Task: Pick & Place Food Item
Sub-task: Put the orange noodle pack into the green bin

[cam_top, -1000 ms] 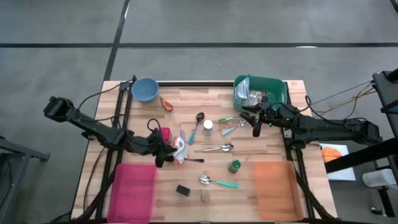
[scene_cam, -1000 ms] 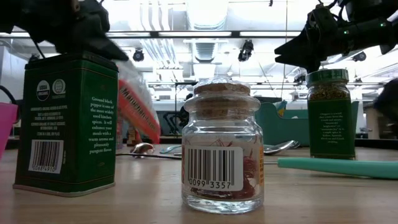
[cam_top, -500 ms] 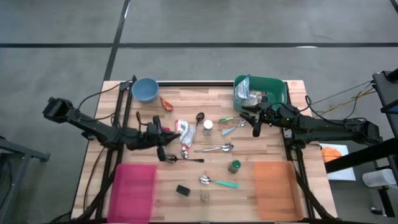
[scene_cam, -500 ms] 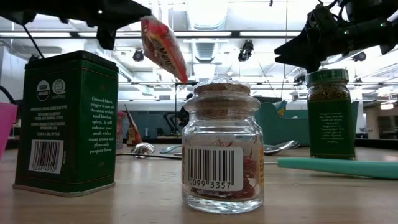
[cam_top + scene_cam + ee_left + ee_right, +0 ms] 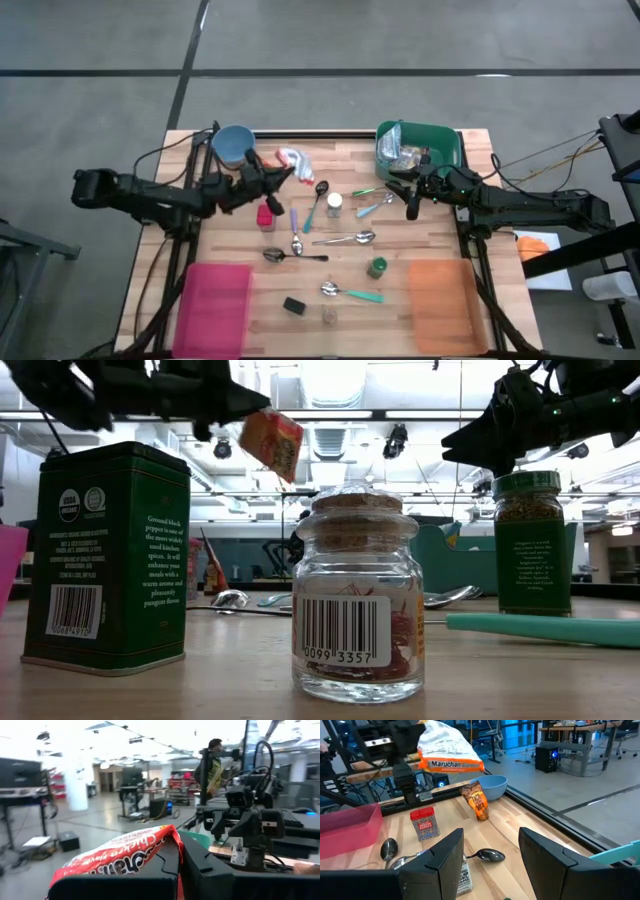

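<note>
High view, left gripper (image 5: 272, 172) gripping ramen packet (image 5: 293, 160) (aloft), blue bowl (image 5: 233, 144) beside.

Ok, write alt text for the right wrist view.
A ramen packet hangs in the left gripper above the wooden table. Below it are a red spice tin, a blue bowl, a small snack packet and spoons; a pink bin sits at the left.

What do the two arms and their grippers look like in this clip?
Both arms are dark, near-black, slender and jointed, with thin black cables trailing along them. The left gripper and right gripper each have two flat, blocky dark fingers. No markings can be made out.
</note>
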Tool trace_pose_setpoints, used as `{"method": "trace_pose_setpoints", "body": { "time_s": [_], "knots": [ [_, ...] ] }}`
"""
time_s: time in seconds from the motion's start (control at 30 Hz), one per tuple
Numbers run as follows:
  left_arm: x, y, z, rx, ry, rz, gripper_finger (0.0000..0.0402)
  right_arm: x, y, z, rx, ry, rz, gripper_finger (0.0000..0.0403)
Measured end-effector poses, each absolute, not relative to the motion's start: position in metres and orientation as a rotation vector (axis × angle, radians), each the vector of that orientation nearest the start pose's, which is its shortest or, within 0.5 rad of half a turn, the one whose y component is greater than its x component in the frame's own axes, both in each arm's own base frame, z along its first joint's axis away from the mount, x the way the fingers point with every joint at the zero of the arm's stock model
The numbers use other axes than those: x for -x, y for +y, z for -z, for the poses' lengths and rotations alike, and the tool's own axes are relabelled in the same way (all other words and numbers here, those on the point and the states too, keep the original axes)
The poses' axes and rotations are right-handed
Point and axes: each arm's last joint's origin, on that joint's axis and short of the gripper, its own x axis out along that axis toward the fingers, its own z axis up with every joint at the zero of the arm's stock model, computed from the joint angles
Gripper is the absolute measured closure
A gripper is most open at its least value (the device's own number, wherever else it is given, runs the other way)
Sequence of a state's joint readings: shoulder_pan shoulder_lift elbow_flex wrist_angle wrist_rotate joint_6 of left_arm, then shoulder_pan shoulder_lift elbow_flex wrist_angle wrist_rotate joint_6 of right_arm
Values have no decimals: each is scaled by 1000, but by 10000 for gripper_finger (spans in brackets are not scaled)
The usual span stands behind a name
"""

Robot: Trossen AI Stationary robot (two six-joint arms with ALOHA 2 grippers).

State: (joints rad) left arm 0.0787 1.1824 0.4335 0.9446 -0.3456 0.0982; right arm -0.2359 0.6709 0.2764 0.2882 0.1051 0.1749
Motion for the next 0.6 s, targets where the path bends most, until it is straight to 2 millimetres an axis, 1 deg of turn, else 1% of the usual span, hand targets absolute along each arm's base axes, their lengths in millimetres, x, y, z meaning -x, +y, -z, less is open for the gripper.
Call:
{"method": "trace_pose_setpoints", "body": {
  "time_s": [0.13,0.23,0.43,0.6],
  "knots": [
    [-240,46,-235,-65,-215,-424,401,-153,-40,-219,-180,76,349,216],
    [-253,55,-234,-64,-233,-431,401,-153,-40,-219,-178,77,349,216],
    [-298,68,-234,-77,-177,-436,401,-153,-40,-219,-179,77,350,216],
    [-333,84,-231,-79,-117,-439,401,-153,-40,-219,-179,77,350,216]
  ]
}}
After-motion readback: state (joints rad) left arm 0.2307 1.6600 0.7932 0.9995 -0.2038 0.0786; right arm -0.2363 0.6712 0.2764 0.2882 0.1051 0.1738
